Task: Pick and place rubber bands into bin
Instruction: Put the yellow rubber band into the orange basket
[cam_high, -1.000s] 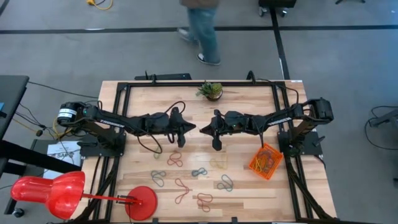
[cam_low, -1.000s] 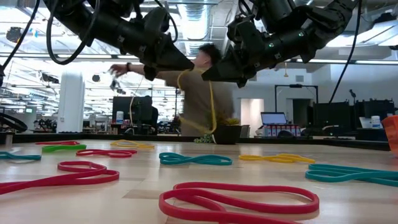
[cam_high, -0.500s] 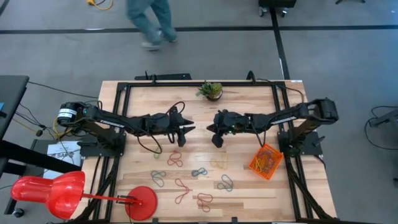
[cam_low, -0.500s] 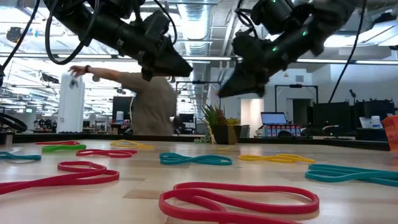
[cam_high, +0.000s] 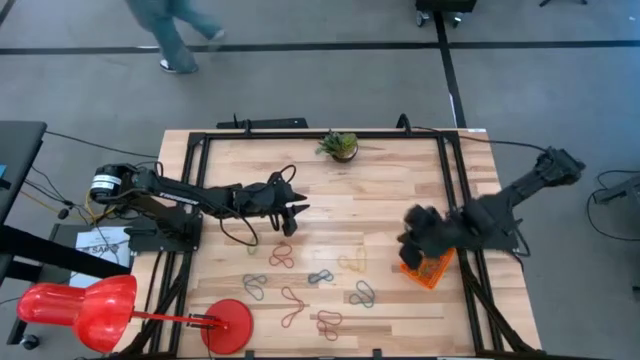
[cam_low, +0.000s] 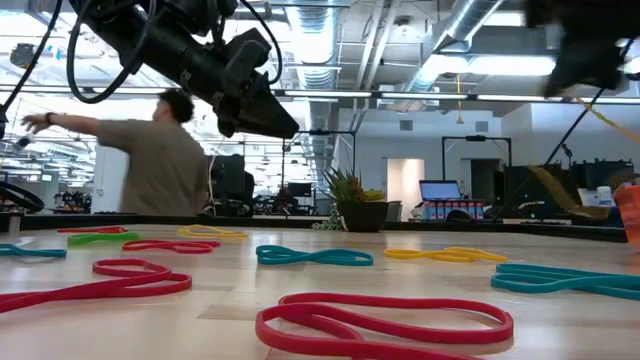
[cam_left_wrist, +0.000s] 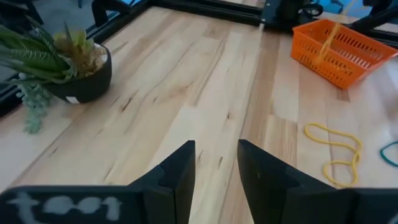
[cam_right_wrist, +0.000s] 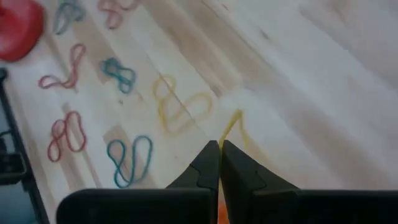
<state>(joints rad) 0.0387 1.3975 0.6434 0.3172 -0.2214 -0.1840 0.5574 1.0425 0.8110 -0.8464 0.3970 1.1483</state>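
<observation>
Wooden table (cam_high: 380, 190) with black frame rails along its edges; wide bare wood between the potted plant (cam_high: 340, 146) and the rubber bands, free of objects. Left arm reaches from the table's left side toward centre, left gripper (cam_high: 298, 210) hanging above the bare wood, on the plant's left-front side, fingers slightly apart with nothing between them, seen in the left wrist view (cam_left_wrist: 214, 165). Right arm folded back toward the right edge, right gripper (cam_high: 410, 243) just beside the bin's inner side, over the table. In the right wrist view its fingers are pressed together (cam_right_wrist: 219, 160) on a yellow band (cam_right_wrist: 231, 127) that dangles from the tips.

Red lamp (cam_high: 70, 310) with round red disc base (cam_high: 228, 325) at the table's front-left corner, well apart from the bin. Orange bin (cam_high: 430, 262) sits close to the right rail, front of the right arm's base, with bands inside. A person (cam_high: 175, 30) walks on the floor behind the table, well apart from it.

Loose rubber bands (cam_high: 320, 277) scattered on the front half of the table, between the disc and the bin: red, yellow, teal, green, all flat. None touch the bin. Nearest to it is a yellow one (cam_high: 352, 263), with open wood between it and the bin.
</observation>
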